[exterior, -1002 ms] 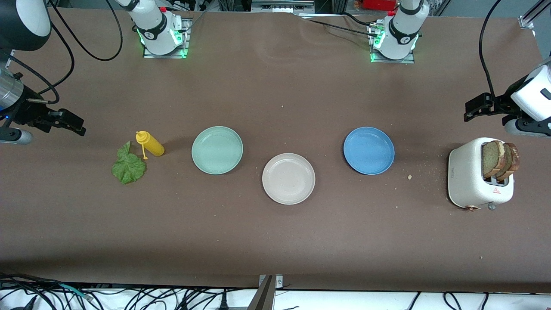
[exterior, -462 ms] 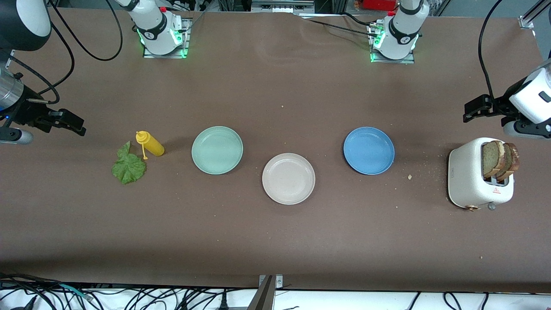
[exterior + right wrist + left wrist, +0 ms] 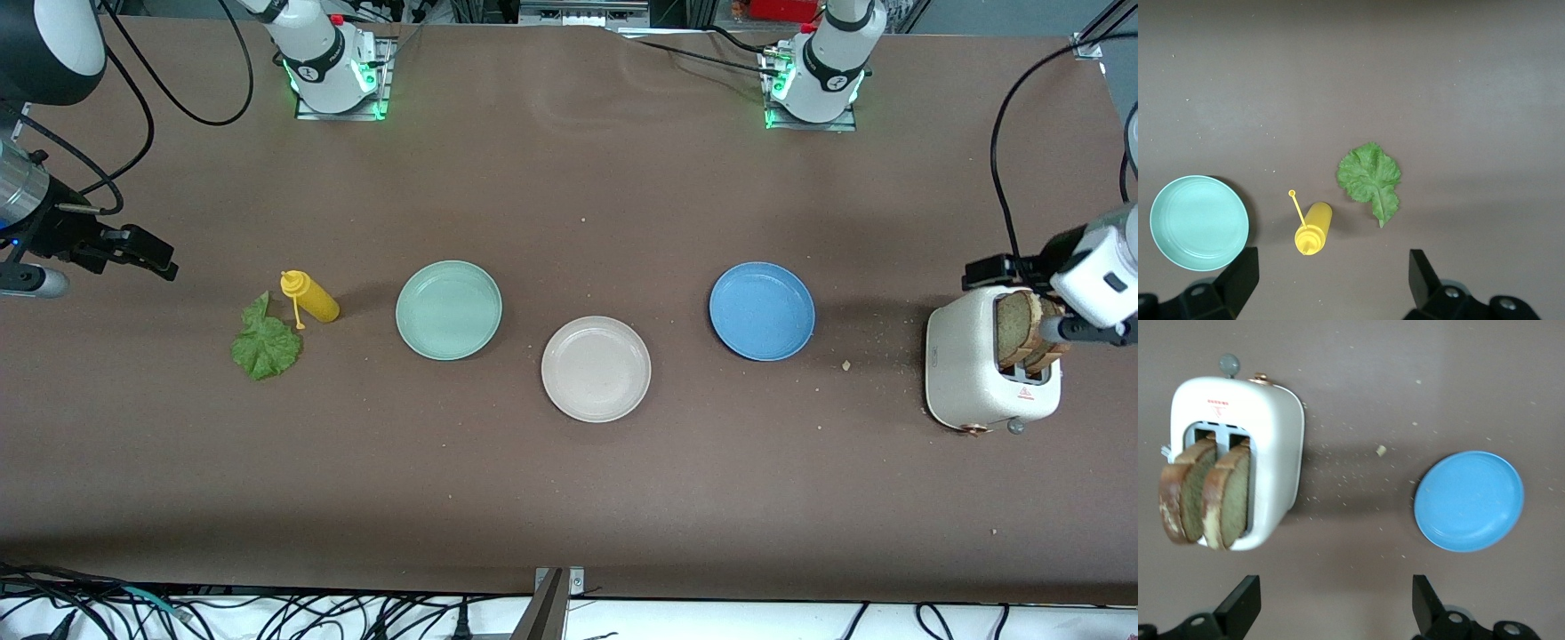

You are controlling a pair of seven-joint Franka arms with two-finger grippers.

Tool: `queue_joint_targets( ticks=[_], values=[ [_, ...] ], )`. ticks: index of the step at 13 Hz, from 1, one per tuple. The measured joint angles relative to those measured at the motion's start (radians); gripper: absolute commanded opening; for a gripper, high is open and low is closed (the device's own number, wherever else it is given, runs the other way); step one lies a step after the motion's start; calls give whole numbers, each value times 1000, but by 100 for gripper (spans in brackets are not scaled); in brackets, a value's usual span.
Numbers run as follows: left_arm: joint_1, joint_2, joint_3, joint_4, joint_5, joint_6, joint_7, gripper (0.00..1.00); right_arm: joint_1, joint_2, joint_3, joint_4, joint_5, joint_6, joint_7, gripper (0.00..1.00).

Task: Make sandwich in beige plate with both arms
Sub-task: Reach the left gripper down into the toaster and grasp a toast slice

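Two bread slices (image 3: 1022,331) in toaster (image 3: 969,369), crumbs nr.

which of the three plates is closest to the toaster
The blue plate: it lies toward the left arm's end of the table, beside the toaster; the beige plate and green plate sit farther along.

A mint-green plate (image 3: 449,309), a blue plate (image 3: 762,310), a yellow squeeze bottle (image 3: 309,297) and a white toaster (image 3: 969,360) sit on the table.

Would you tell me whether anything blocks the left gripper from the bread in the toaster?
Nothing visible does: the left gripper, jaws open, hangs over the toaster beside the two upright bread slices.
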Motion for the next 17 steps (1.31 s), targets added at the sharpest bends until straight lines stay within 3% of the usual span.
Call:
queue_joint_targets(
  ticks=[3,6,17],
  values=[
    [88,76,1,36,5,89,124,100,0,0,0,0,0,0,0,99],
    [149,84,1,48,5,141,155,100,0,0,0,-1,0,0,0,100],
    [165,99,-10,-28,5,139,181,100,0,0,0,-3,0,0,0,100]
  ],
)
